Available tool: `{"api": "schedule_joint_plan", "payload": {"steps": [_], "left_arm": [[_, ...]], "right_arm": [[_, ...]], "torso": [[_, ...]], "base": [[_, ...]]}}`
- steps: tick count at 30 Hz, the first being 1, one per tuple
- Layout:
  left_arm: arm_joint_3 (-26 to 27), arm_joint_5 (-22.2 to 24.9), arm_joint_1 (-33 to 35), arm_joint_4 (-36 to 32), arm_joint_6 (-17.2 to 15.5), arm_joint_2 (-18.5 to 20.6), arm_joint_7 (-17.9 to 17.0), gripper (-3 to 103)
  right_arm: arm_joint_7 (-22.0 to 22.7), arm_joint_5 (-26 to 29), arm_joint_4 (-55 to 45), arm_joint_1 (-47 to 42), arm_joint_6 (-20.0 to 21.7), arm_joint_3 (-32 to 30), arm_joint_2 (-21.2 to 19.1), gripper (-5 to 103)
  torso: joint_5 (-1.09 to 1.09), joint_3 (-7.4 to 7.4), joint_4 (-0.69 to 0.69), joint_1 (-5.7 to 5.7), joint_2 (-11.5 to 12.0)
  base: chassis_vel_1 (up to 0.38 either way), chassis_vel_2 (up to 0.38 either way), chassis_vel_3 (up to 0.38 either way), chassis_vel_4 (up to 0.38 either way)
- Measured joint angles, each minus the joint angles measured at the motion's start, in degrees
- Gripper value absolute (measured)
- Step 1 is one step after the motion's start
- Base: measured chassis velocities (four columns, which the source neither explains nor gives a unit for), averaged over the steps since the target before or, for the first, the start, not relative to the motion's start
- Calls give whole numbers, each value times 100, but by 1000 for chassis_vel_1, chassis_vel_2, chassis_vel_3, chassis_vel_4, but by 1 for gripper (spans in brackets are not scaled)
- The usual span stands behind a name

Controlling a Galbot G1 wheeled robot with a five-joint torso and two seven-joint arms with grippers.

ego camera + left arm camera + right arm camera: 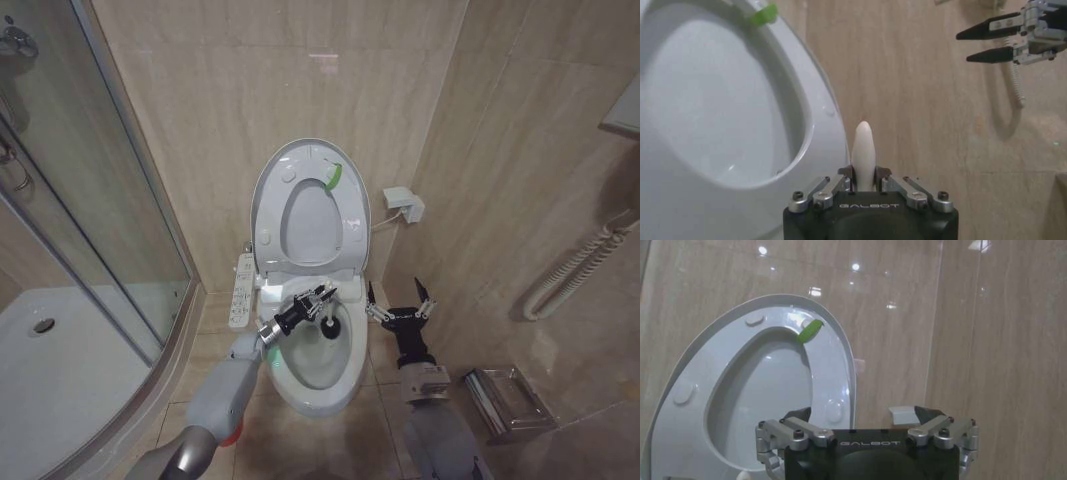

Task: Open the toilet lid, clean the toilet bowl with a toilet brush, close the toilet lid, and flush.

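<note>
With the lid (310, 205) already raised against the back wall, opening is done and scrubbing looks under way. Clamped on the brush (327, 322) handle, the left gripper (318, 298) hangs above the bowl (318, 385) near its rear rim, dark head down inside. Spread wide and holding nothing, the right gripper (400, 305) waits beside the bowl's right edge. Closing and flushing remain.

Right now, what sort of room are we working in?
A tiled bathroom, most likely: a white ceramic toilet bowl with its glossy white oval lid raised, a curved glass shower enclosure, and a coiled white cord on the wall.
</note>
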State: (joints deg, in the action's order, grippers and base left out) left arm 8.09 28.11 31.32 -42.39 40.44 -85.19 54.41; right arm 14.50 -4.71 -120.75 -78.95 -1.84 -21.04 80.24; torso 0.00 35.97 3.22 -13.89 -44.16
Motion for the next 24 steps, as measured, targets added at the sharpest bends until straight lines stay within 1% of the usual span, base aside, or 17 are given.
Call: {"api": "schedule_joint_plan", "payload": {"steps": [5, 9, 12, 15, 16, 17, 19, 21, 22, 24], "left_arm": [[172, 92, 146, 253, -14, -7, 57, 20], [241, 98, 277, 383, -17, 90, 68, 20], [232, 92, 339, 384, -15, 191, 84, 20], [92, -36, 323, 287, 1, 319, 91, 20], [37, -152, 251, 268, 35, 318, 91, 20], [37, -152, 251, 268, 35, 318, 91, 20], [-33, -307, 80, 264, 91, 263, 91, 20], [-91, -166, -100, 239, 52, 144, 88, 20], [-91, -166, -100, 239, 52, 144, 88, 20], [-81, 76, -216, 227, -48, -6, 91, 20]], "right_arm": [[0, 0, 0, 0, 0, 0, 0, 100], [0, 0, 0, 0, 0, 0, 0, 100], [0, 0, 0, 0, 0, 0, 0, 100], [0, 0, 0, 0, 0, 0, 0, 100], [0, 0, 0, 0, 0, 0, 0, 100], [0, 0, 0, 0, 0, 0, 0, 100], [0, 0, 0, 0, 0, 0, 0, 100], [0, 0, 0, 0, 0, 0, 0, 100], [0, 0, 0, 0, 0, 0, 0, 100], [0, 0, 0, 0, 0, 0, 0, 100]], "torso": [[0, 0, 1, 0, 0], [0, -1, 1, 0, 0], [-1, -1, 0, 0, 0], [0, -1, -1, 1, 0], [0, -1, 0, 0, 0], [0, -1, 0, 0, 0], [0, 0, 1, 0, 0], [0, 0, 3, 0, 0], [0, 0, 3, 0, 0], [0, 0, 4, 0, 0]], "base": [[0, 0, 0, 0], [0, 0, 0, 0], [0, 0, 0, 0], [0, 0, 0, 0], [0, 0, 0, 0], [0, 0, 0, 0], [0, 0, 0, 0], [0, 0, 0, 0], [0, 0, 0, 0], [0, 0, 0, 0]]}}
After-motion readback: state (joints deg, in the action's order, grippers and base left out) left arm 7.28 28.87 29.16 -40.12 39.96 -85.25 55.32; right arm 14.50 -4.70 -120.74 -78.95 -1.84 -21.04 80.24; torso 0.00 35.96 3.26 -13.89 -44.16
